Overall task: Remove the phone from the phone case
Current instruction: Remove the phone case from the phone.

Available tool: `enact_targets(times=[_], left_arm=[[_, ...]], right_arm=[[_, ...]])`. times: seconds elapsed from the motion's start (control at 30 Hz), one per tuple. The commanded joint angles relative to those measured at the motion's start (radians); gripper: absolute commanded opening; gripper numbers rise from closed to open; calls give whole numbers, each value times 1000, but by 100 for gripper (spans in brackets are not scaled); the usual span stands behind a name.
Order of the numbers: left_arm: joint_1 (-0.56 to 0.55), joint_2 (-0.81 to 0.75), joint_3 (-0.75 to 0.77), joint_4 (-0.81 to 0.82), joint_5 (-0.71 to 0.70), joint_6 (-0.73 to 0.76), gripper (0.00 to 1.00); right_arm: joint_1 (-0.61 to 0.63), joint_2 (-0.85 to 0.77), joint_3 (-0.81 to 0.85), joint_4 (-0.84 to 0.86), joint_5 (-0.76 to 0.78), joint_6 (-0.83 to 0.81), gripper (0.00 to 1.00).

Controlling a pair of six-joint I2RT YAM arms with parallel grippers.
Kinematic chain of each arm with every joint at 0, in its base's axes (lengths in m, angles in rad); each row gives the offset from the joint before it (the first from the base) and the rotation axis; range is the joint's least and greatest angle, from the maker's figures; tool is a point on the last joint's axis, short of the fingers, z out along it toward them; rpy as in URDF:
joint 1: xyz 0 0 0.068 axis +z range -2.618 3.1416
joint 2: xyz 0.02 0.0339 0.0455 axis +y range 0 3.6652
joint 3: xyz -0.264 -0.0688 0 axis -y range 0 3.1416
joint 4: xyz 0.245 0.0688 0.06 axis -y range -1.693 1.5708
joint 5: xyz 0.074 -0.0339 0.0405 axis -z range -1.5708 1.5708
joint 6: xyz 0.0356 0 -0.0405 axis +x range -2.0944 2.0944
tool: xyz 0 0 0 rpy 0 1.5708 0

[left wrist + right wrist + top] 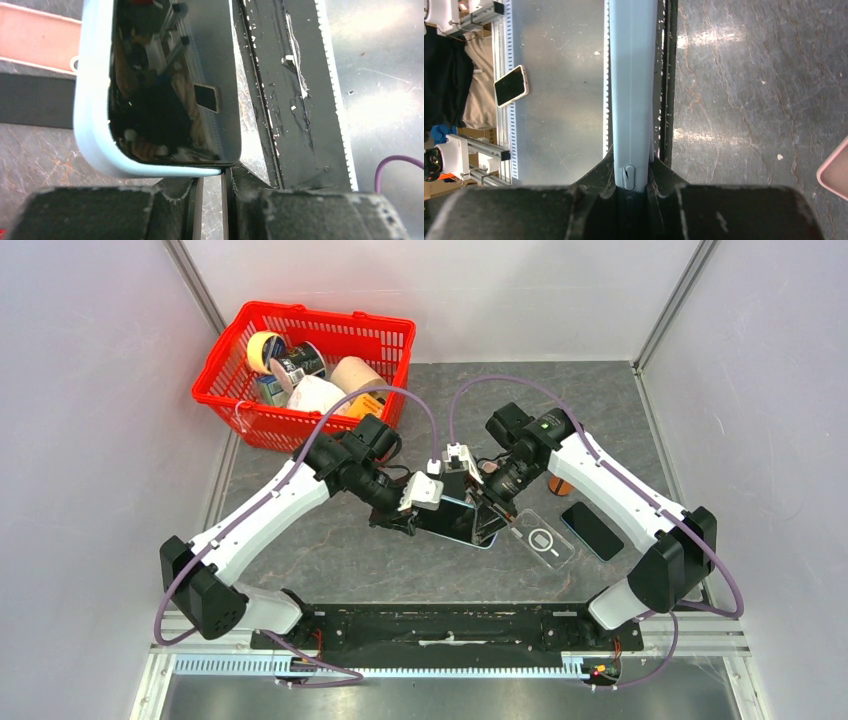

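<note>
The phone point(165, 100) has a black screen and sits in a light blue phone case point(92, 125). Both arms hold it above the table's middle point(462, 520). My right gripper point(630, 165) is shut on the case's side edge point(631, 100), with a side button between its fingers. My left gripper point(212, 175) is closed to a narrow slit at the case's bottom rim. There the phone's corner stands clear of the blue rim. In the top view the left gripper point(432, 502) and right gripper point(492, 502) face each other across the phone.
A clear case point(541, 538) and a bare black phone point(592, 530) lie on the table at the right. A red basket point(232, 405) with several items stands at the back left. A pink object point(835, 170) lies near the held phone.
</note>
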State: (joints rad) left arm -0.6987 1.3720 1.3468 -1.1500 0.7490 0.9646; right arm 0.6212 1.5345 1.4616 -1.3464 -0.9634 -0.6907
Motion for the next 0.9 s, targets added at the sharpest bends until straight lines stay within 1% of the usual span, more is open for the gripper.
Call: enact_targets(times=[0.0,0.13,0.27,0.43,0.6,0.77,0.87], left_arm=[[-27,15,-13,545,9,-176,2],[-27,9,-54,576,17,-117,2],[-27,11,-75,566,40,0,2],[-27,29,-56,463,73,186,2],[-28,54,3,376,26,274,2],[-28,71,52,367,-22,239,2],[-27,74,56,426,-31,142,2]], right_arm=[[71,-21,45,98,-195,10,0],[74,-26,43,91,-209,3,0],[78,-24,47,80,-226,-7,0],[92,-11,46,69,-239,-17,0],[116,2,43,60,-248,-26,0],[142,19,48,51,-250,-34,0],[151,26,44,50,-244,-39,0]])
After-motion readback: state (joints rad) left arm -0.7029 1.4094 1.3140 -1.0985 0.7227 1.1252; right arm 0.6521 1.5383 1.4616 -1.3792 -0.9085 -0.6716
